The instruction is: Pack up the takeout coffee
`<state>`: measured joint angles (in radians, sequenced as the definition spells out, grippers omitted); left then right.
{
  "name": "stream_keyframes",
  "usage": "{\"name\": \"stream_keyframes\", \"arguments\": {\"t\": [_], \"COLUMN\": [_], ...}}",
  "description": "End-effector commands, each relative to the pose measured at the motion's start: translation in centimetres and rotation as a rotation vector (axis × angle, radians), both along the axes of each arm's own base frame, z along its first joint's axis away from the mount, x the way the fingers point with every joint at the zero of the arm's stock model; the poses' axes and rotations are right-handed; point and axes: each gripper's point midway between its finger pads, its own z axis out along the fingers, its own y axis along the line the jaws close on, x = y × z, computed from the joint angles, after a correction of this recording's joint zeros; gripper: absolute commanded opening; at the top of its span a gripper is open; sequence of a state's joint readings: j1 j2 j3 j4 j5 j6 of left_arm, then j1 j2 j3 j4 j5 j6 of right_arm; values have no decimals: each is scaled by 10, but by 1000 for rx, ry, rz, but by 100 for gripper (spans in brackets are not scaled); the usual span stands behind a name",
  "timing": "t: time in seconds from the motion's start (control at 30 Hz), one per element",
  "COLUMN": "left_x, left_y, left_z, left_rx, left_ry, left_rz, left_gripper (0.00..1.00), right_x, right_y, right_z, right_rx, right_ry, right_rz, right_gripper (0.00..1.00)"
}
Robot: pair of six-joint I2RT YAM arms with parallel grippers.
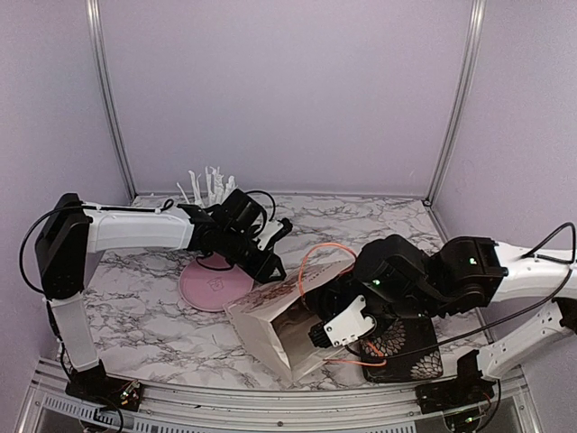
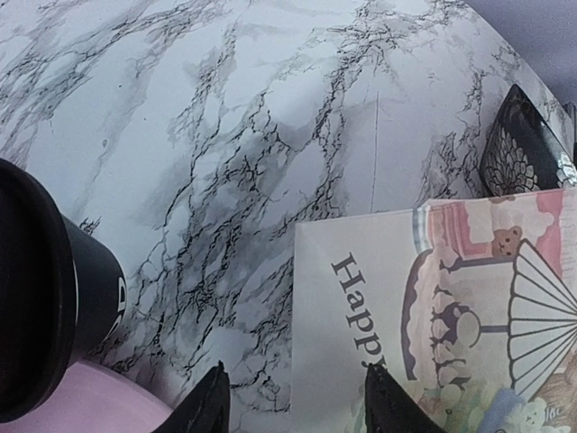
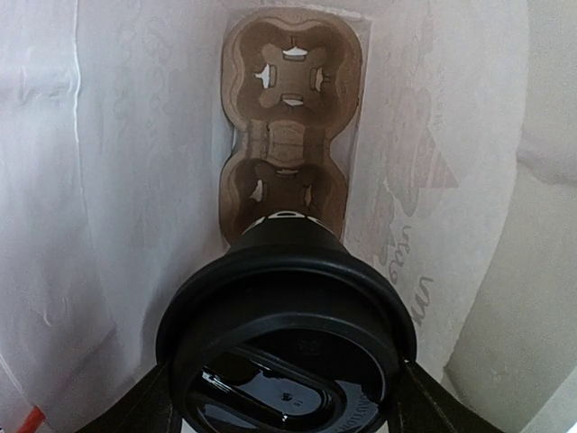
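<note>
One takeout coffee cup (image 3: 284,352), black with a round black lid, sits between my right gripper's (image 3: 284,408) fingers, lid toward the camera. It is held inside a white paper bag (image 1: 270,329) that stands upright. A brown pulp cup carrier (image 3: 288,126) lies at the bag's far end, with the cup's base just short of its nearer cell. The second black cup (image 2: 41,316) stands beside a pink plate (image 1: 207,287), left of my left gripper (image 2: 300,408). That gripper is open and empty beside the bag. In the top view the arm hides this cup.
A black cup bristling with white sticks (image 1: 207,185) stands at the back behind the left arm. A black patterned object (image 1: 406,352) lies under the right arm at the front right and also shows in the left wrist view (image 2: 523,149). Orange bag handles (image 1: 326,249) loop near the bag's mouth.
</note>
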<state>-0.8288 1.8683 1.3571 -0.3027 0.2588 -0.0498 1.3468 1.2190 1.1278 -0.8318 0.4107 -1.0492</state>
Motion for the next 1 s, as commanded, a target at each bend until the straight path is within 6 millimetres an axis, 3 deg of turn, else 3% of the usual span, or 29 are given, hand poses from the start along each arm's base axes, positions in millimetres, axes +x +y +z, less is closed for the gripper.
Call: {"name": "stream_keyframes", "arguments": {"t": [0.0,0.43,0.97], "left_x": [-3,-27,-37], "left_y": [-15,-37,-40], "left_z": [10,22,26], "left_rx": [-58,-161,-201], "left_ry": [-4,-2,8], "left_rz": [-51,-112,-142], "left_gripper": [51,50,50], "right_x": [9,-4,7], "right_y": [7,10,22], "right_z": [8,-17,-40], "right_rx": [48,-27,-44], "right_ry": [-40,45,-1], "right_rz": [-24,22,38], "right_gripper": [73,72,73]}}
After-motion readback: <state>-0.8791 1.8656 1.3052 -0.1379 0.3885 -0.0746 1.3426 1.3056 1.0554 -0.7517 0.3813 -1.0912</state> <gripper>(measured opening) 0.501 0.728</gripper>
